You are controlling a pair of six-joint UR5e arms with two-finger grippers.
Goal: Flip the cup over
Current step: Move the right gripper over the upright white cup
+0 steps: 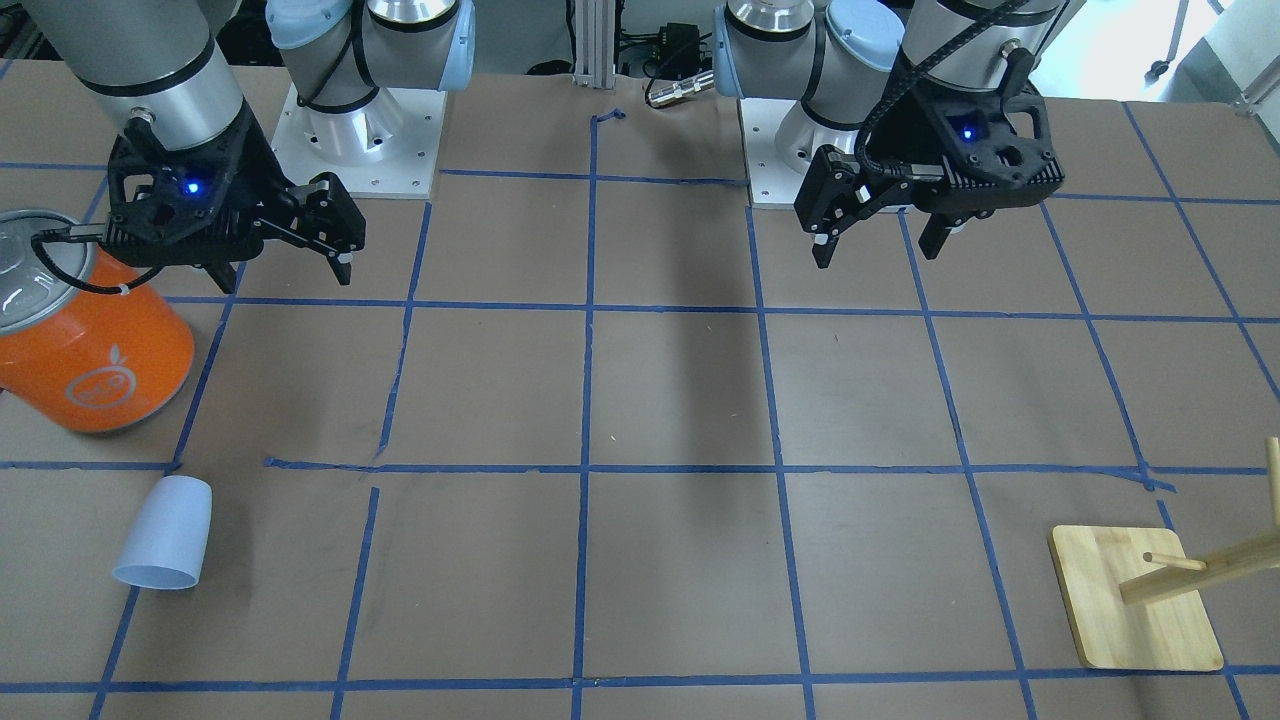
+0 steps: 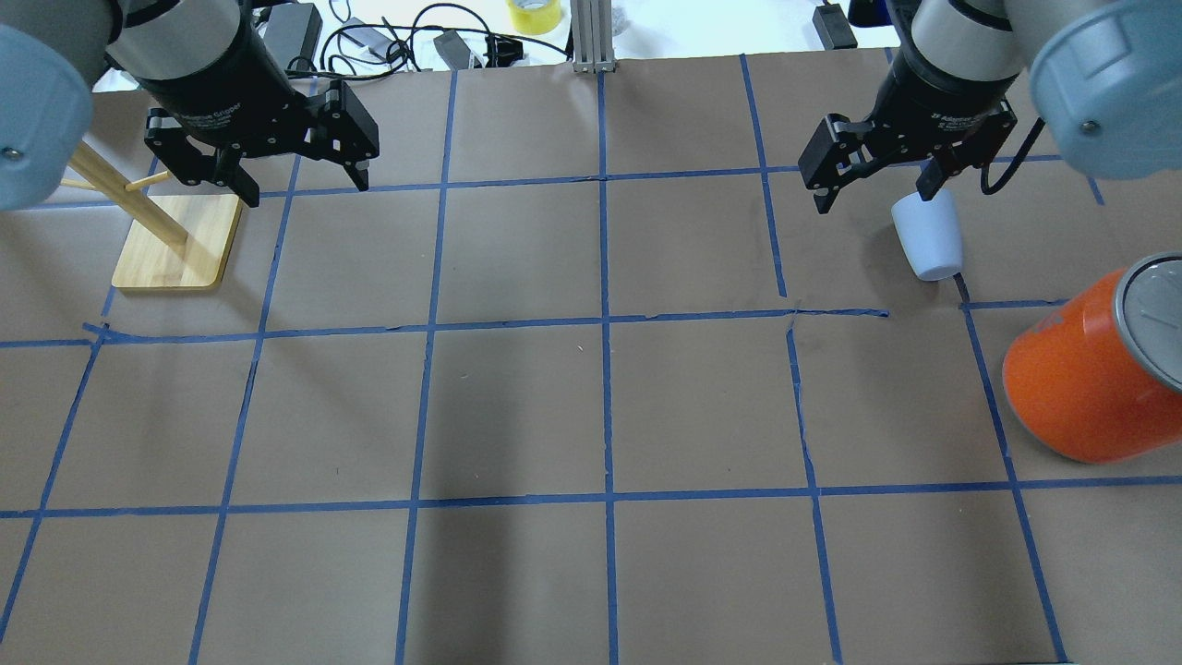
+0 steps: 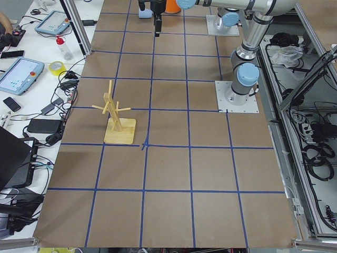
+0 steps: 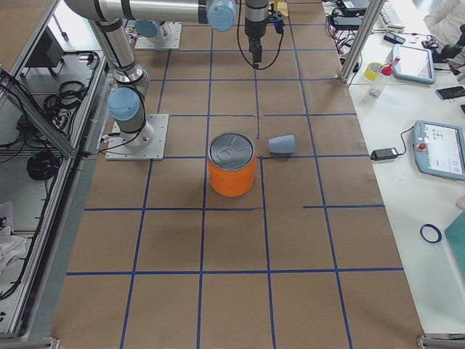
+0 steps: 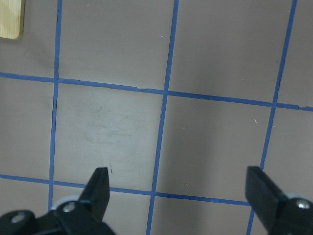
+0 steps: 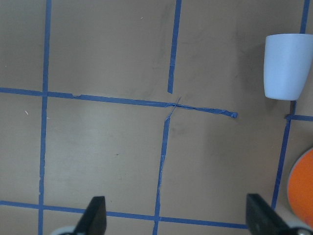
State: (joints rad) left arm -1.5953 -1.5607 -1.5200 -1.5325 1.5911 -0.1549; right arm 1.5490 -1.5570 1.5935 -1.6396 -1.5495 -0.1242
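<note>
The pale blue-lavender cup (image 1: 163, 532) lies on its side on the brown table, with its wider rim pointing away from the robot. It also shows in the overhead view (image 2: 930, 242), the exterior right view (image 4: 282, 145) and the right wrist view (image 6: 285, 65). My right gripper (image 2: 874, 196) is open and empty. It hangs high above the table, well away from the cup, and does not touch it (image 1: 285, 270). My left gripper (image 2: 305, 189) is open and empty, far from the cup on the other side (image 1: 878, 252).
A large orange can (image 2: 1080, 379) with a silver lid stands close beside the cup, nearer the robot (image 1: 95, 350). A wooden peg stand (image 2: 171, 245) (image 1: 1135, 600) sits well off to the side of the left gripper. Blue tape lines grid the table.
</note>
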